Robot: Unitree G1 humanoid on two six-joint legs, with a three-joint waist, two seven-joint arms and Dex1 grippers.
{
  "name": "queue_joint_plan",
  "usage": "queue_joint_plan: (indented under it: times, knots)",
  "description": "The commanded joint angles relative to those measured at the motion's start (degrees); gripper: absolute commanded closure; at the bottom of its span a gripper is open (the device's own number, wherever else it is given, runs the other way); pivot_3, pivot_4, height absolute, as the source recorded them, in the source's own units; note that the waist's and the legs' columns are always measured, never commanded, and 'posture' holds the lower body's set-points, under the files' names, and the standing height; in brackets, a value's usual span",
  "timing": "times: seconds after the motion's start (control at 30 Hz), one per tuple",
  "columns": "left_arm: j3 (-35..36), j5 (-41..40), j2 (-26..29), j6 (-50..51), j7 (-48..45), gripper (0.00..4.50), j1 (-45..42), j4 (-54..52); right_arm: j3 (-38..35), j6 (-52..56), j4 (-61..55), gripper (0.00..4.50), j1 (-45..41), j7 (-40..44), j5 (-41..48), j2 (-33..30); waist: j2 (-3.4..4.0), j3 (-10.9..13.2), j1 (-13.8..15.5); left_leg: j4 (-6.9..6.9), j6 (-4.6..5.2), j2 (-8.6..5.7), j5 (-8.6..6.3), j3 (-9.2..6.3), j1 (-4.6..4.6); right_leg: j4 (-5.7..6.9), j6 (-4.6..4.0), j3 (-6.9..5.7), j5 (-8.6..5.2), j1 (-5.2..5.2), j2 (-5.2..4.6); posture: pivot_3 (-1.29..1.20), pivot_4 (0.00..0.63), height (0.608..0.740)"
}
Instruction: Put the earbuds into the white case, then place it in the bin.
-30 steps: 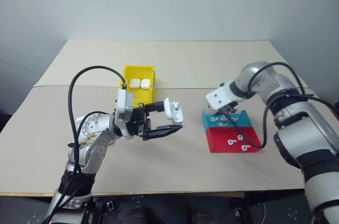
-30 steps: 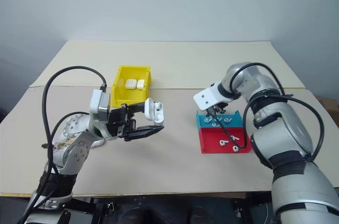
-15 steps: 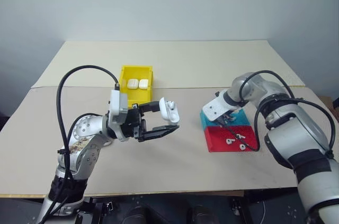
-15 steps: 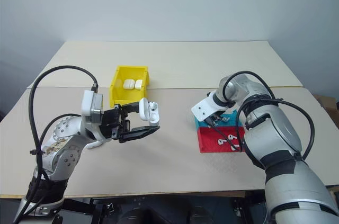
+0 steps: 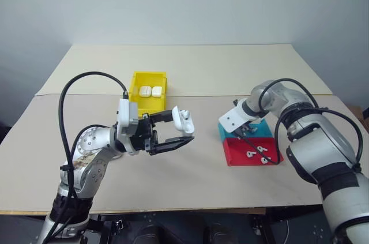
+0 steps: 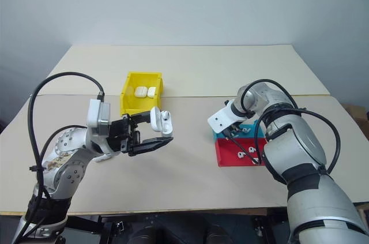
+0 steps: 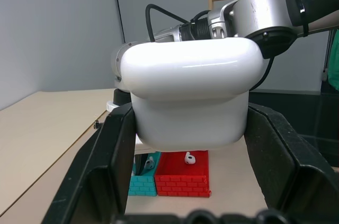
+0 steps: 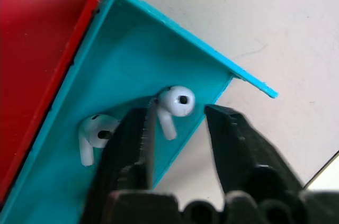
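bin [image 5: 149,83]: yellow, at the back left of the worktop [image 5: 190,175]; you've got two closed white cases in it, side by side.
teal tray [image 8: 132,75]: right side of the worktop, butted against the red tray. Right wrist view shows two earbuds [image 8: 175,102] lying in it (the eye views can't settle the count).
red tray [image 5: 242,153]: nearer you than the teal one; three earbuds lie in it.
white case [image 5: 184,120]: off the worktop, lid up, clamped between the left gripper [image 5: 176,130] fingers, well apart from the bin.
left gripper: grasping the white case by its body, pointing across toward the trays.
right gripper [image 8: 177,128]: down inside the teal tray, fingers straddling one earbud, gap on both sides, not pinching it.
vs a second ago: your right gripper has dropped from above the trays into the teal one and its fingers are as far apart as before. Left gripper still holds the case aloft, same pose.
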Motion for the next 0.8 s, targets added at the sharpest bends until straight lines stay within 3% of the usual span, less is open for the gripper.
queue_joint_plan:
  times: [0.03,0.37,0.47,0.53,0.6,0.67,0.8]
  knots:
    - [1.13,-1.06,0.41,-0.43,0.60,1.72,-0.20,-2.49,-0.88,-0.04,0.39,3.87,-0.10,0.40,-0.12,0.14,0.00,0.00,0.00,0.00,0.00,0.00,0.00,0.00,0.03,0.00,0.00,0.00,0.00,0.02,0.00,0.00,0.150,0.740]
    - [0.46,-1.60,0.36,-0.20,-0.45,1.72,-1.60,-1.10,-7.68,2.07,-0.74,3.88,0.61,4.96,6.15,-2.26,0.01,0.01,0.02,-0.03,-0.01,0.00,0.00,0.00,0.03,-0.01,0.00,0.00,0.00,0.02,0.00,0.00,0.150,0.740]
    - [-0.41,-1.99,-0.31,-0.21,-1.62,1.72,-3.16,0.57,-14.51,4.40,-3.43,3.88,-0.83,9.92,13.45,-5.34,0.13,0.09,0.36,-0.03,-0.01,-0.01,0.01,0.00,-0.03,-0.02,0.00,0.00,0.00,-0.01,-0.01,0.00,0.150,0.740]
    - [-1.52,-1.79,-1.53,-0.69,-2.37,1.72,-4.41,2.21,-21.65,9.31,-9.35,3.88,0.30,16.62,22.95,-7.96,0.15,0.09,0.39,-0.03,-0.01,-0.02,0.01,0.00,-0.04,-0.05,0.00,-0.01,0.00,0.02,-0.02,0.00,0.150,0.740]
    - [-2.35,-1.49,-2.79,-1.02,-2.83,1.72,-5.47,3.60,-27.88,17.60,-19.62,3.88,3.94,21.71,32.33,-10.24,0.16,0.11,0.45,-0.03,0.00,-0.03,0.00,0.00,-0.07,-0.09,0.00,-0.02,0.01,0.03,-0.02,0.00,0.150,0.740]
    - [-3.06,-1.05,-3.94,-1.27,-3.53,1.72,-6.64,5.27,-35.29,35.76,-36.75,3.88,10.60,22.10,45.50,-11.19,0.16,0.10,0.45,-0.03,0.01,-0.02,-0.01,-0.02,-0.07,-0.11,0.01,-0.04,0.01,0.05,-0.02,0.00,0.150,0.740]
    - [-4.40,0.24,-6.17,-2.14,-4.44,1.72,-9.98,9.63,-48.73,71.93,-72.31,3.88,25.59,5.65,73.47,-10.69,0.18,0.10,0.88,0.01,0.01,-0.01,0.00,-0.12,-0.08,-0.01,-0.01,-0.10,0.02,0.05,-0.02,0.00,0.150,0.740]
